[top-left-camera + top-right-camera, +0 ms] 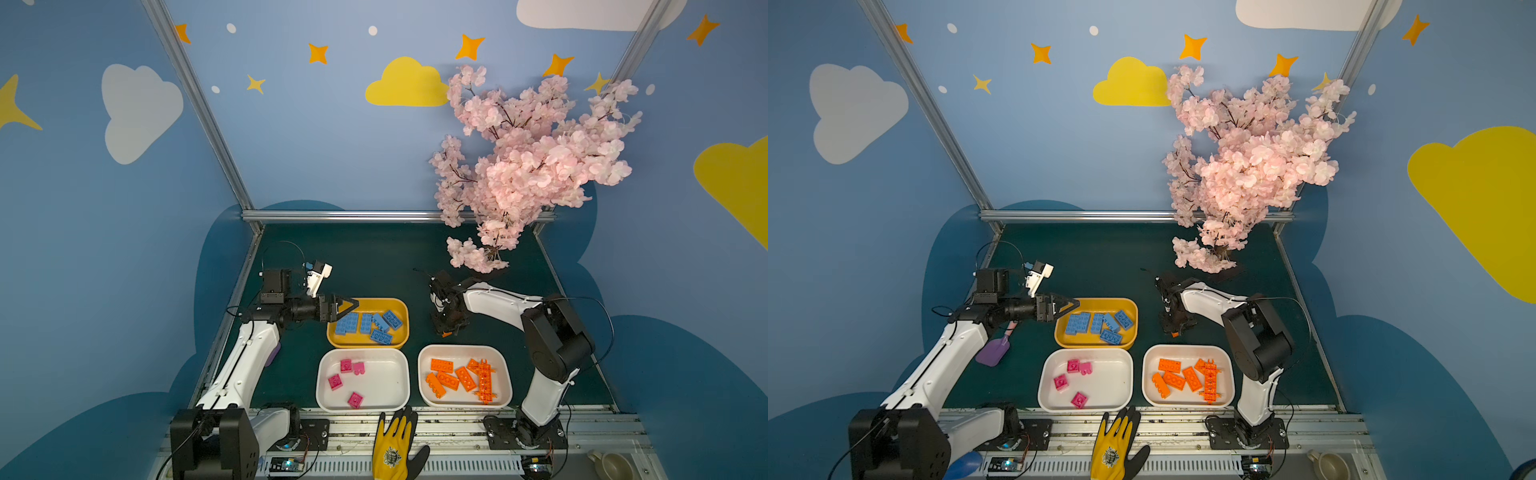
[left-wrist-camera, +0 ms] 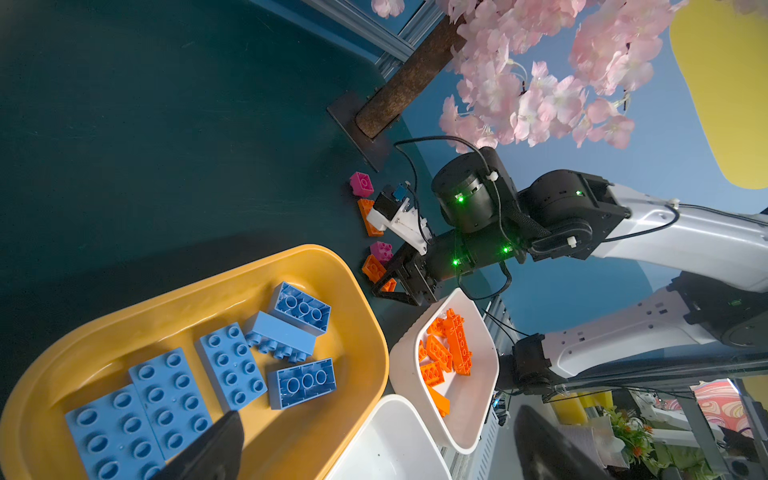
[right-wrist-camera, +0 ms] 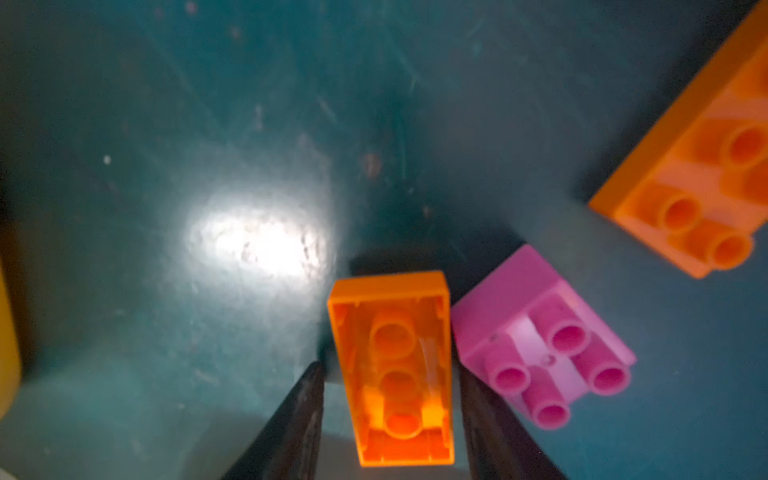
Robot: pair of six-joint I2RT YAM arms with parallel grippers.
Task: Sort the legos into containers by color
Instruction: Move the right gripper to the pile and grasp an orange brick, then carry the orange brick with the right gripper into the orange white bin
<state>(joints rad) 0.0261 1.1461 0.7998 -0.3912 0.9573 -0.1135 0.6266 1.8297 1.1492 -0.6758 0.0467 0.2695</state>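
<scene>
In both top views the left gripper (image 1: 351, 306) hovers at the yellow tray's (image 1: 386, 300) left rim, jaws spread wide. Left wrist view: right gripper (image 2: 390, 286) down on the desk (image 2: 166, 124), right of that tray. Right wrist view: orange brick (image 3: 392, 365), hollow side up, between its spread jaws, a gap on one side.

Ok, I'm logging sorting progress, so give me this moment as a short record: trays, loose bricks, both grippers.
yellow-orange plastic tray: light-blue studded bricks only
white plastic tray nearer left arm: four magenta-pink square bricks
white plastic tray nearer right arm: orange bricks, orange lattice piece
loose on green table: upside-down orange brick, pink brick beside it, second orange brick, second pink brick
left gripper: open, empty, at yellow tray's edge
right gripper: open, straddling the upside-down orange brick, not gripping yet
</scene>
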